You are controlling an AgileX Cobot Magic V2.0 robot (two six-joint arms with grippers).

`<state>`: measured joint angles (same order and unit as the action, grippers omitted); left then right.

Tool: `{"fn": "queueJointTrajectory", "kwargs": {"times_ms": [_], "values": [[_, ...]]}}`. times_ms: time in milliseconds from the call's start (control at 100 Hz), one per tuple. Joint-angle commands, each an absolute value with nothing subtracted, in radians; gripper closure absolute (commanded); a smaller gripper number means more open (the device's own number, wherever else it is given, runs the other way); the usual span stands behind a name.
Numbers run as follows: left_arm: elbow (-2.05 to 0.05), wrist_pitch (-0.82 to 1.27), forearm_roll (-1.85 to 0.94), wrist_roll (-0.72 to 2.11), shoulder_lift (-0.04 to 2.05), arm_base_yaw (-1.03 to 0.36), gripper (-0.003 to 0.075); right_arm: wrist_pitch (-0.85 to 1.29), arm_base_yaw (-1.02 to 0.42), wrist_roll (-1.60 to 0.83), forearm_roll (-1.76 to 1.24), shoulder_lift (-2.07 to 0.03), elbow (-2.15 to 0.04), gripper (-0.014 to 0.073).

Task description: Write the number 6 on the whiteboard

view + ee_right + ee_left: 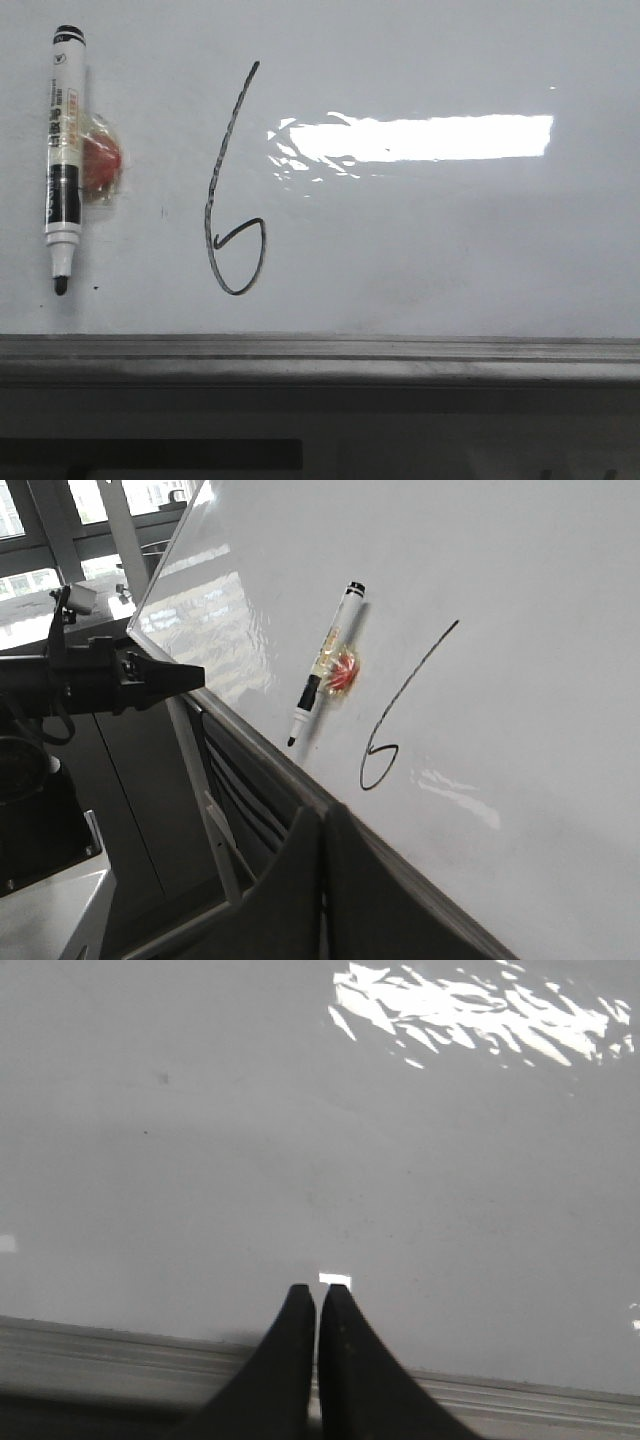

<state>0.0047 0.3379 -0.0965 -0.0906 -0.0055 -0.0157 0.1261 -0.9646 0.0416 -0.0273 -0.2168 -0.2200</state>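
1. Grey rail [320, 355] edges the whiteboard [450, 250].
2. Number 6 [232, 190] stands complete, right of the parked marker [62, 150].
3. Left gripper [317, 1295] and right gripper [323, 820]: jaws closed, empty.
4. Judged finished; keep both arms clear of the ink.

The number 6 [233, 190] is drawn on the whiteboard [450, 250], left of the board's middle in the front view. Well to its left, a marker [62, 160] hangs on the board, upright with its tip down. A small holder [100, 160] sits just to the right of the marker, touching it, between marker and digit. A rail [320, 352] runs along the whiteboard's lower edge, below both digit and marker, spanning left to right.
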Motion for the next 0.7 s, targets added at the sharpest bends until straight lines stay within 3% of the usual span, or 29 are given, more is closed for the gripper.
{"fn": "queueJointTrajectory", "kwargs": {"times_ms": [0, 280, 690], "values": [[0.049, 0.294, -0.090, -0.101, -0.036, -0.012, 0.0739, 0.041, -0.955, 0.031, -0.015, -0.219, -0.226, 0.0660], [0.049, 0.294, -0.090, -0.101, -0.036, -0.012, 0.0739, 0.033, -0.795, 0.031, -0.015, -0.219, -0.103, 0.0660], [0.049, 0.294, -0.090, -0.101, -0.036, -0.012, 0.0739, -0.211, -0.331, 0.032, -0.020, -0.219, 0.027, 0.0660]]}}
